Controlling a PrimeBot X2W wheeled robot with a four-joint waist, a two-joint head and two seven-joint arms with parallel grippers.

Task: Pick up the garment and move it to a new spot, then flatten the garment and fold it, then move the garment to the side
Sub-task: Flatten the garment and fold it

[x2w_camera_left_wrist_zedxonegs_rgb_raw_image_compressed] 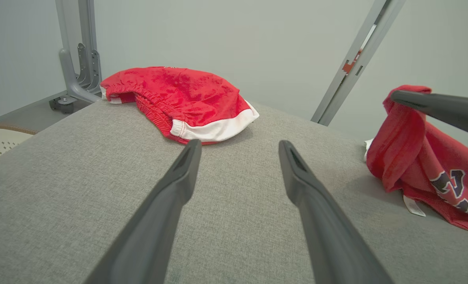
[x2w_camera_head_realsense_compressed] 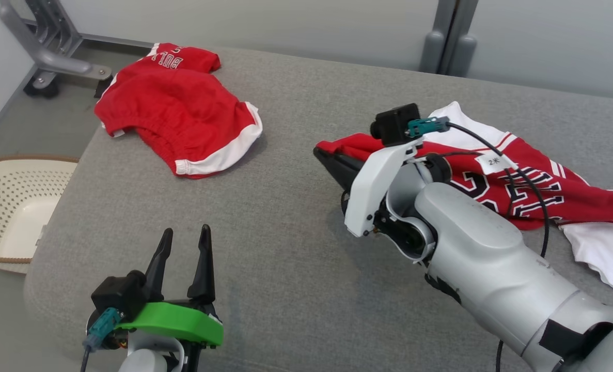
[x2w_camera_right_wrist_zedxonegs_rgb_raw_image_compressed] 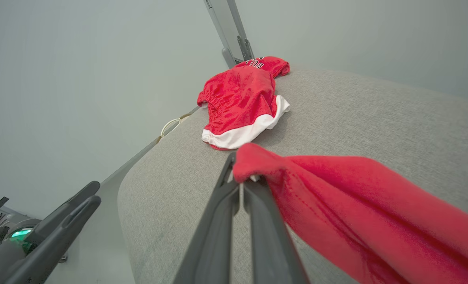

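The right gripper [x2w_camera_right_wrist_zedxonegs_rgb_raw_image_compressed: 238, 181] is clamped on a red corner of the jersey [x2w_camera_head_realsense_compressed: 549, 194], raised over the grey table's [x2w_camera_head_realsense_compressed: 296, 268] right side. Red shorts [x2w_camera_head_realsense_compressed: 177, 111] lie at its far left corner, with bare table between the two garments. The left gripper [x2w_camera_head_realsense_compressed: 185, 235], fingers wide and empty, hovers near its front left edge.

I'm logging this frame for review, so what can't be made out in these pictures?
Jersey lettering: head view, the right arm covers part.
Jersey's far end: cut by the head view's right edge.
Shorts print: head view, partly folded under.
Basket: head view, cut by the left edge, partly behind the table.
Right gripper bite of cloth: right wrist view, jersey drapes over its tips.
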